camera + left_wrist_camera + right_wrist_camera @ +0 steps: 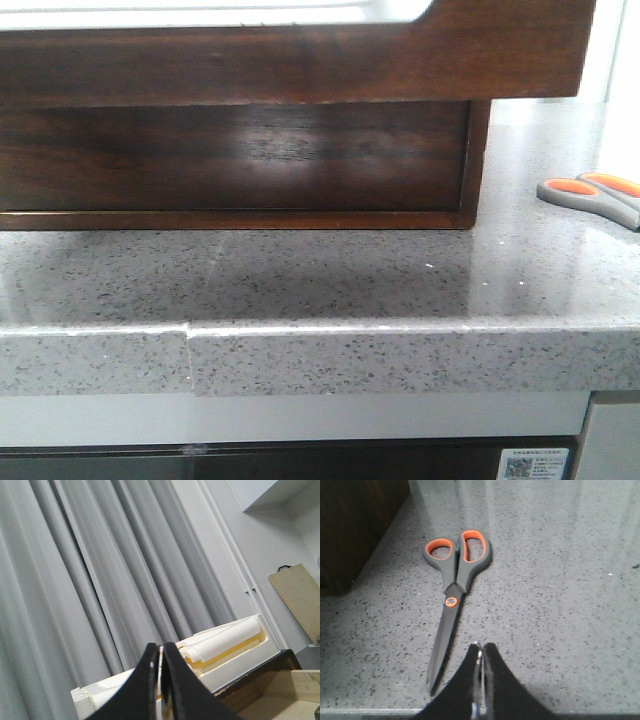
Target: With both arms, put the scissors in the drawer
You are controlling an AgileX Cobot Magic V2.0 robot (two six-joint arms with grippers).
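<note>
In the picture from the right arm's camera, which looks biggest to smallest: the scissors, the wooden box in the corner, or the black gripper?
1. Scissors: they span the most of the picture.
2. Wooden box and right gripper: alike in visible size. Both are cut off by the frame, and the gripper sits nearest the camera, so I won't rank them.

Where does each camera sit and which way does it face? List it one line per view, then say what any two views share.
Front view: low, level with the counter edge, facing the drawer unit; no arm shows.
Left wrist view: on the left arm, tilted up at grey curtains; the left hand shows, fingers together.
Right wrist view: on the right arm, looking down at the counter; the right hand shows, fingers together, just short of the scissors' blades.
Shared: the scissors lie on the counter in the front and right wrist views.
</note>
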